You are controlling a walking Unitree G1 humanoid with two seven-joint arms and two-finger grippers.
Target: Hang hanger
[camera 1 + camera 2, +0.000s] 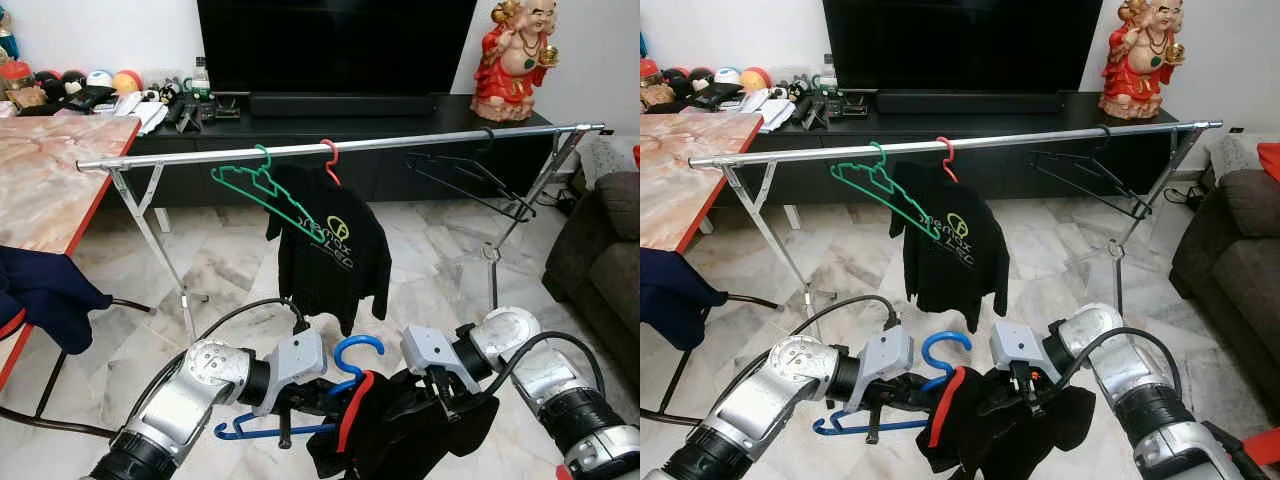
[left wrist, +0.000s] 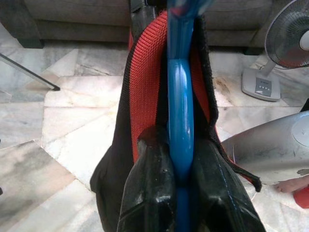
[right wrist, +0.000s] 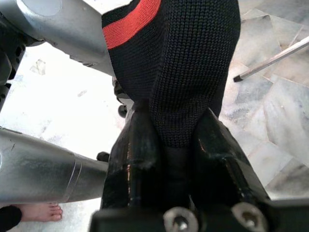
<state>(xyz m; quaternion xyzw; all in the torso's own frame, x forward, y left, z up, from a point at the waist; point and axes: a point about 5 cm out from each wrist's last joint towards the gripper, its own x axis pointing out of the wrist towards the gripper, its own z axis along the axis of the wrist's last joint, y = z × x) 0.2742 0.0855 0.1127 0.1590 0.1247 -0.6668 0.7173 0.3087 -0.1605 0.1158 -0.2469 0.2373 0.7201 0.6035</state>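
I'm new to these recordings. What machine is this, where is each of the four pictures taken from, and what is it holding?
This is a humanoid robot with two silver arms, each ending in two black fingers. The two wide pictures come from a stereo camera on its head, looking down and forward. The other two come from cameras on its wrists, looking along the fingers.

Ahead stands a metal clothes rail on a marble floor. On it hang an empty green hanger, a black shirt on a red hanger, and an empty black hanger.

The left gripper is shut on a blue hanger. The right gripper is shut on the black and red garment draped over that hanger. A person's bare foot shows by the right wrist.
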